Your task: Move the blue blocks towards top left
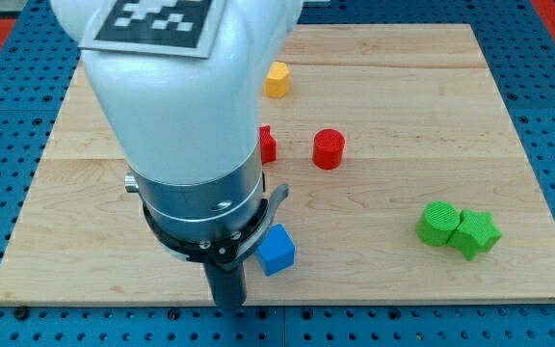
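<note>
A blue cube [277,250] lies on the wooden board [432,116] near the view's bottom, a little left of centre. My dark rod comes down from the big white arm, and my tip [228,303] rests near the board's bottom edge, just left of and below the blue cube, a small gap apart. Only one blue block shows; the arm hides much of the board's left-centre.
A yellow block [277,79] sits near the top centre. A red block [267,144] is partly hidden behind the arm, and a red cylinder [329,148] stands to its right. A green cylinder [438,224] touches a green star-shaped block [476,233] at the lower right.
</note>
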Motion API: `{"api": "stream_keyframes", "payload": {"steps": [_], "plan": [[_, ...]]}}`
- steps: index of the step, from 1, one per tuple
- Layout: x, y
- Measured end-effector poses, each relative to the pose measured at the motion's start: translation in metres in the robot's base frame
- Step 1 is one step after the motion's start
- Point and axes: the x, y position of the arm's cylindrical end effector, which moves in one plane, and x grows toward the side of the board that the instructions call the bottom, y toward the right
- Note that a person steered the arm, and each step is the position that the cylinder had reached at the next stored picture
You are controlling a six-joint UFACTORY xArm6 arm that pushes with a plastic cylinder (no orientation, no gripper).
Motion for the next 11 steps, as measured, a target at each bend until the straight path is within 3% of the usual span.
{"api": "stream_keyframes", "payload": {"steps": [5,9,11], "plan": [[-0.001,0.085],[-0.043,0.022],[-0.081,0.021]]}}
